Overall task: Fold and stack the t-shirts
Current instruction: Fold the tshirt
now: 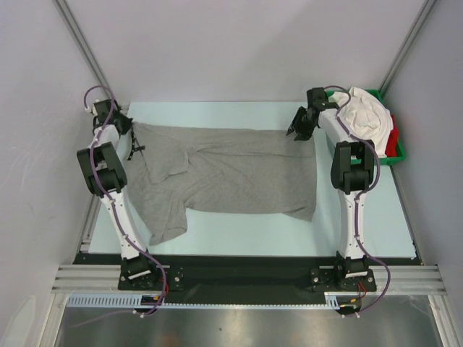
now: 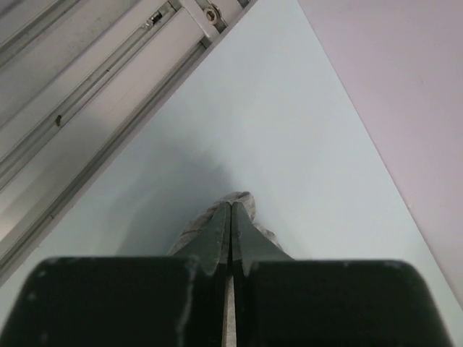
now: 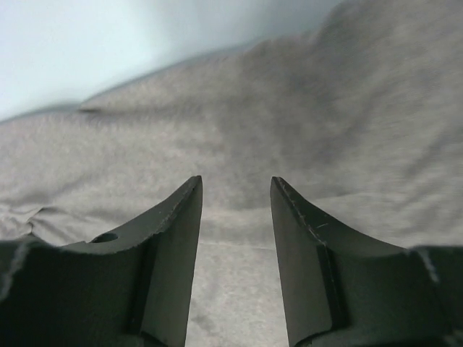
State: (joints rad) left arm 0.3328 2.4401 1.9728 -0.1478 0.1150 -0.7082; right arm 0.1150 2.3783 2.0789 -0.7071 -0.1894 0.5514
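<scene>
Left pincer [image 2: 230, 208] pinching one grey t-shirt [image 1: 239, 177], right pincer [image 3: 236, 181] parted (over it)

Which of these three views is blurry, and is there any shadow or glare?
Top external: sharp and evenly lit, no glare on the grey t-shirt. Left wrist: the left gripper throws a soft dark shadow on the table ahead of it. Right wrist: the same t-shirt beyond the right gripper is blurred, and the table at upper left is washed out.

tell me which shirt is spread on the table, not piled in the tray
The grey t-shirt, spread across the table with the left pincer shut on its edge; the white shirt and red shirt sit heaped in the green tray.
</scene>
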